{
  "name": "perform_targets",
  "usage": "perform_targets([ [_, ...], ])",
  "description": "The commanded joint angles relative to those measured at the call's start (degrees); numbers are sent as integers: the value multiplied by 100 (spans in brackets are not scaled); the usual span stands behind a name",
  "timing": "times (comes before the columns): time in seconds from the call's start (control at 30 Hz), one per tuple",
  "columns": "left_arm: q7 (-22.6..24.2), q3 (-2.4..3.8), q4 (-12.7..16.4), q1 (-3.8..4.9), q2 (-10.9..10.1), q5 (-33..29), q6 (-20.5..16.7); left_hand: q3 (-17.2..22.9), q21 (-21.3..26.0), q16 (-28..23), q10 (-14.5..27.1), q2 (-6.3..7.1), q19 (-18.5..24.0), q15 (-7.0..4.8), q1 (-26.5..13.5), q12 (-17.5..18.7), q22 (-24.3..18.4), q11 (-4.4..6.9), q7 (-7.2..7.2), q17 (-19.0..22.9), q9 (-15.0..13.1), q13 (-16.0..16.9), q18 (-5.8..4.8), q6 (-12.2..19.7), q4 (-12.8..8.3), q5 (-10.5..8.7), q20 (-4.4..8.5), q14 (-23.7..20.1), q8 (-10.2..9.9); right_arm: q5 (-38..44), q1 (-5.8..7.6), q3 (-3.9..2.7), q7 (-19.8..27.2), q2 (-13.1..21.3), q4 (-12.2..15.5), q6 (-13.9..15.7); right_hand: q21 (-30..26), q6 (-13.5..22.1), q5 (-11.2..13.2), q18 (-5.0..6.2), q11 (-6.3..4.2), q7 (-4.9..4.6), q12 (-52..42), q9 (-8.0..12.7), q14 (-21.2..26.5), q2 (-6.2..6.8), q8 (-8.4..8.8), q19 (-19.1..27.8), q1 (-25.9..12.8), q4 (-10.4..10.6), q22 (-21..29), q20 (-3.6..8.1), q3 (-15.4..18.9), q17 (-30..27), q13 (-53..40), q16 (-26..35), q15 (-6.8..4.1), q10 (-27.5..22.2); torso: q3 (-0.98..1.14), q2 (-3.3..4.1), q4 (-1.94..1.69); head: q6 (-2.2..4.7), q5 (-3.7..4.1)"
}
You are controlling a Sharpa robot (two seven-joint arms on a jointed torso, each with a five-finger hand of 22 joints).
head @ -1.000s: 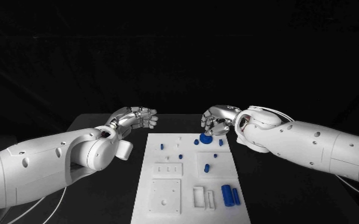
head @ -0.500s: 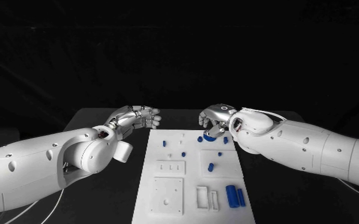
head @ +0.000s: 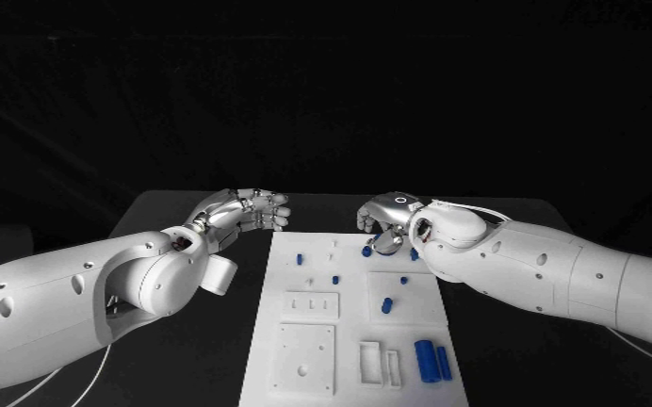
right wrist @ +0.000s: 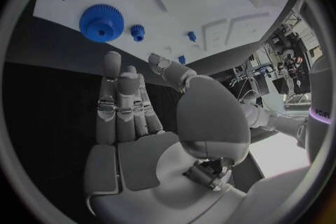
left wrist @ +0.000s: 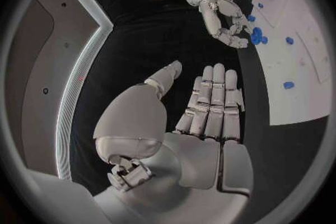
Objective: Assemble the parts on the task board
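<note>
Large blue gear (right wrist: 101,21): flat on task board (head: 306,332), far end, just beyond right hand (right wrist: 140,117), fingers spread, empty. Left hand (left wrist: 203,123) farther, likewise spread.

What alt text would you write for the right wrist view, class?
The robot's right hand, open and holding nothing, hovers beside a white task board. On the board lie a large blue gear, a small gear next to it, and several other blue parts.
</note>
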State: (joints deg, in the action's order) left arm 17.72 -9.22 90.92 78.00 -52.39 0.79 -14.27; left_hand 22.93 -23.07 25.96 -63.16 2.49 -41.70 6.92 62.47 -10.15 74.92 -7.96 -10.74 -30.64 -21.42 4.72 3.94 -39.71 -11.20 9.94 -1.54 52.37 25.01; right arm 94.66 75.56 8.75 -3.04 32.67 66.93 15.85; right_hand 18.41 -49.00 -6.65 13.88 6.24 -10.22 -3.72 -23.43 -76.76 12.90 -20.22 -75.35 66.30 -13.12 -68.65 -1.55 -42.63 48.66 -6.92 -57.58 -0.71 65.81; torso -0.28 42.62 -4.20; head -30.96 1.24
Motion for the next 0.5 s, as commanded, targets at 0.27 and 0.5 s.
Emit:
perform_targets([
  [0.27,-13,2,-92,13,104,55,157,13,-14,-37,-37,4,7,-9,-92,29,18,4,-82,-10,12,-16,-18,-45,-77,-14,37,39,-30,227,-26,27,-85,-72,-77,-220,25,25,76,112,43,0,14,20,32,57,50,-33,75,-11,-51,0,-71,-41,73,-94,79,-147,10,123,-17,8,1],
  [0.5,-22,1,-97,13,114,55,165,21,-13,-40,-38,2,7,-9,-102,31,18,3,-82,-11,13,-19,-21,-46,-89,-23,37,39,-31,273,-58,38,-132,-91,-130,-287,5,34,125,112,86,41,10,25,57,72,59,-35,79,-14,-76,-4,-68,-82,157,-162,122,-273,21,156,-19,3,6],
])
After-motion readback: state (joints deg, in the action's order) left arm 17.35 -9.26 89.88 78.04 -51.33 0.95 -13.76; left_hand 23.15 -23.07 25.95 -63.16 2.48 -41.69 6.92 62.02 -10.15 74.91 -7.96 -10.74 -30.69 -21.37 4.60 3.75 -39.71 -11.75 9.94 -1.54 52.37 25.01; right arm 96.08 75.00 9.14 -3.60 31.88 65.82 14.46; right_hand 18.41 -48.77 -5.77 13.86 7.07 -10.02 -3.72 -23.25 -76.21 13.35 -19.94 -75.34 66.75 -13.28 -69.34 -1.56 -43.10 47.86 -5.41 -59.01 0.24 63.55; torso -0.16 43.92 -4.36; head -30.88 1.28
